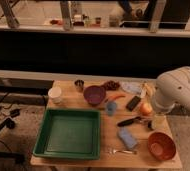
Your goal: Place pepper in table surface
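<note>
**Asker:** Where is the pepper?

**Describer:** The pepper [117, 96], slender and orange-red, lies on the table surface [109, 129] just right of frame centre. It is just beside a purple bowl [94, 95].

**Asker:** And the gripper?

**Describer:** The gripper [151, 124] hangs low at the right of the frame, under the white arm [178, 92]. It is near the apple [146, 108] and well apart from the pepper. Whether it is spread or closed cannot be told.

**Asker:** How should this step be done well?

**Describer:** The pepper appears to rest on wood already, so the placing looks finished or nearly so. The gripper would best rise straight up, without nudging the apple or the black utensil [129, 121].

**Asker:** What are the counts?

**Describer:** One pepper, one apple and one green tray [42, 145]. Two bowls, the purple one and an orange bowl [161, 146]. One white cup [54, 95].
</note>
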